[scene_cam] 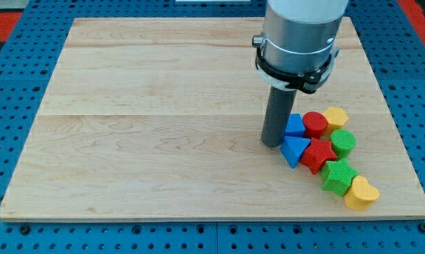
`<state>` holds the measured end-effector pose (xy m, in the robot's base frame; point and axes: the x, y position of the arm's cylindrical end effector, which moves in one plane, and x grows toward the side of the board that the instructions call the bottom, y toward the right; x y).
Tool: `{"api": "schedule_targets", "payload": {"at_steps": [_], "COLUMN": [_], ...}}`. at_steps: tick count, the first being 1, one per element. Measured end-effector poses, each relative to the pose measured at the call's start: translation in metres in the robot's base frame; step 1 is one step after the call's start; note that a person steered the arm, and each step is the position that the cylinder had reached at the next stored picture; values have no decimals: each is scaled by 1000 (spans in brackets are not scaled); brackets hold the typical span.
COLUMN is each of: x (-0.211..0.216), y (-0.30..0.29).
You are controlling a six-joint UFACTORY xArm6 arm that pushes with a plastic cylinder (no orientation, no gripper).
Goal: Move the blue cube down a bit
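The blue cube (294, 125) sits in a cluster of blocks at the board's right, partly hidden behind my rod. My tip (271, 144) rests on the board right at the cube's left side, and just upper left of a blue triangular block (294, 150). A red cylinder (315, 125) touches the cube on its right. A red star (318, 154) lies below the cylinder, right of the blue triangle.
A yellow block (335, 118) and a green cylinder (343, 142) lie at the cluster's right. A green star-like block (338, 175) and a yellow heart-like block (361, 193) trail toward the wooden board's (163, 127) bottom right edge. The arm's grey body (300, 35) hangs above.
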<state>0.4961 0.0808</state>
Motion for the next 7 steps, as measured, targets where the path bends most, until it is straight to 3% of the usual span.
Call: {"api": "schedule_targets", "payload": {"at_steps": [2,4,7], "x": [-2,-46,-53], "y": [-65,-48,-2]}}
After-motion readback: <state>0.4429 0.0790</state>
